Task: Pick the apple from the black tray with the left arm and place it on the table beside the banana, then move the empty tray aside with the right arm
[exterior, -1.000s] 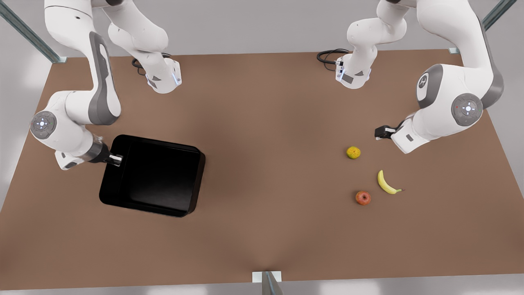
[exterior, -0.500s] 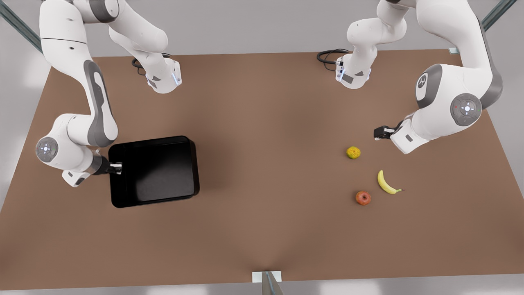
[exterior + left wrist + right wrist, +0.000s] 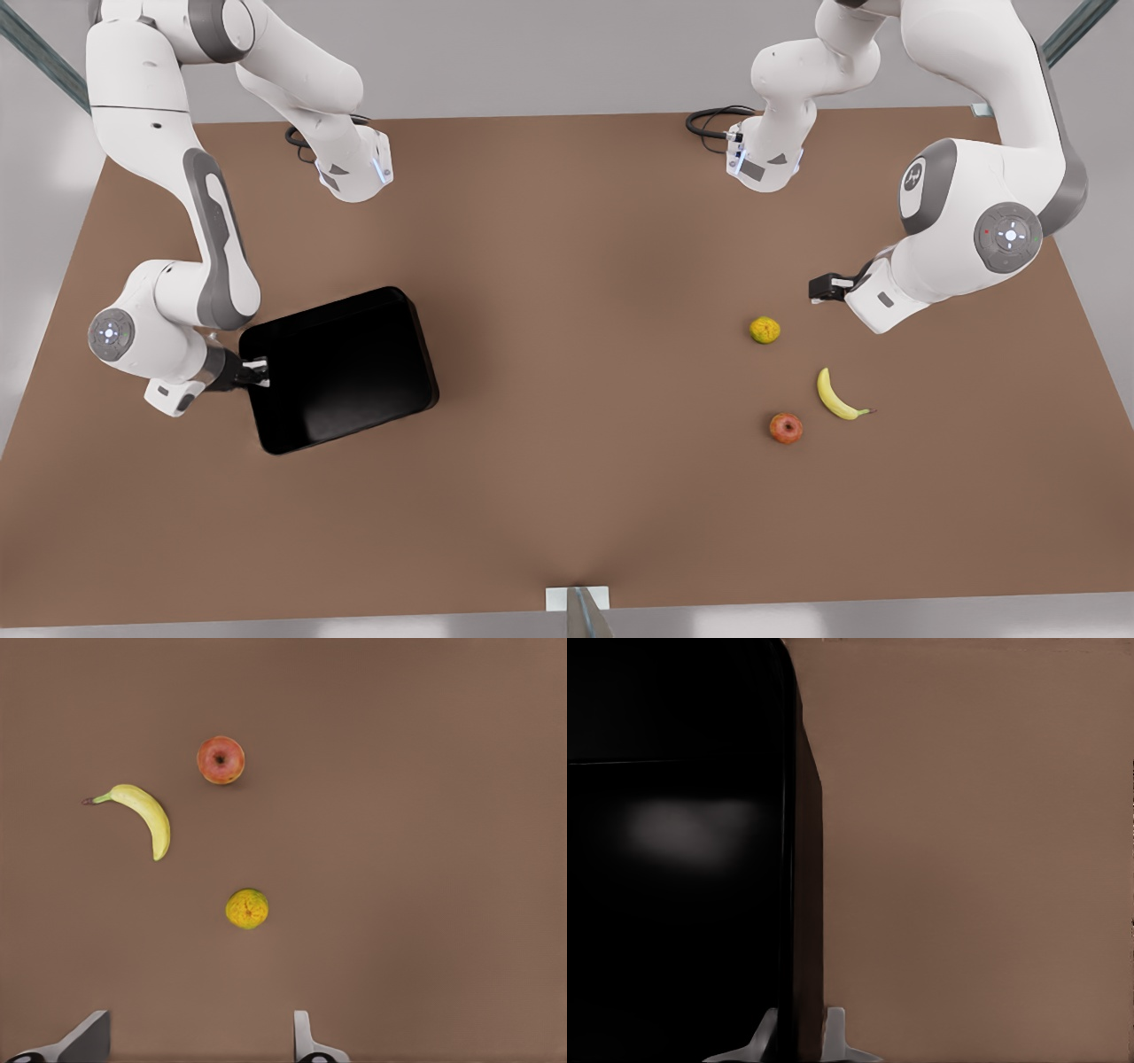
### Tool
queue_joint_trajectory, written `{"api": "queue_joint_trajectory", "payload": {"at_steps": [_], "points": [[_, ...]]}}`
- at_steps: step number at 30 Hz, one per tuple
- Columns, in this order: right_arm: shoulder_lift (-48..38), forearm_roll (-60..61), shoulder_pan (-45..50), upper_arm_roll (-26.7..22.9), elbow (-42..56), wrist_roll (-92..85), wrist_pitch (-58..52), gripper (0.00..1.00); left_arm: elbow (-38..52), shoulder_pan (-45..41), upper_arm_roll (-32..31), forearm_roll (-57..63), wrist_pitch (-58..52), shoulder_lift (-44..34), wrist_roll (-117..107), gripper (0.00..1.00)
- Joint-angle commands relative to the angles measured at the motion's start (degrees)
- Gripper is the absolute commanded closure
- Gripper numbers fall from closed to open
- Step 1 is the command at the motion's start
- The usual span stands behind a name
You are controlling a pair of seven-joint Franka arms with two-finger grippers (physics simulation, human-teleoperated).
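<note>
The right gripper has its jaws closed narrow on the rim of the black tray, at the front view's left side of the tabletop. The tray is empty and sits skewed. The apple lies on the bare tabletop just beside the banana, well apart from the tray. The left gripper waits above the fruit with its jaws wide and holding nothing.

The pinch is on one edge only, so the tray could pivot around the jaws or slip free if dragged fast; a low rim gives little to hold. A yellow-green fruit sits near the banana, under the left gripper. Nothing stands in the tray's way on its side of the tabletop
</note>
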Motion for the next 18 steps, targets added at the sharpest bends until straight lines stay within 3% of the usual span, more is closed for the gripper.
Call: {"api": "queue_joint_trajectory", "payload": {"at_steps": [1,2,7,10,13,16,18], "points": [[-0.02,0.51,0.00,0.01,0.03,-7.21,0.74,0.28,0.03,0.01,-0.05,0.02,-0.02,-0.10,-0.76,0.00],[-0.02,0.51,0.00,0.01,0.03,-7.21,0.74,0.01,0.03,0.01,-0.05,0.02,-0.02,-0.01,-0.76,0.00],[-1.86,4.19,0.00,-0.26,0.29,-6.15,-3.56,0.00,0.03,-0.08,-0.05,0.11,-0.02,-0.01,-0.76,0.00],[-11.00,12.11,0.18,0.18,7.41,3.86,-26.94,0.00,0.11,0.01,-0.05,-0.06,-0.02,-0.10,-0.41,0.00],[-13.82,8.78,2.11,2.82,23.23,21.26,-46.45,0.00,0.11,0.01,-0.05,-0.15,-0.02,-0.01,-0.24,0.00],[-17.07,5.79,2.20,6.42,26.75,24.61,-49.19,0.00,0.11,0.01,-0.05,-0.15,-0.02,-0.01,-0.24,0.00],[-17.68,-8.02,6.07,10.12,27.37,30.59,-46.12,0.00,0.11,0.01,-0.05,-0.15,-0.02,-0.01,-0.50,0.00]]}}
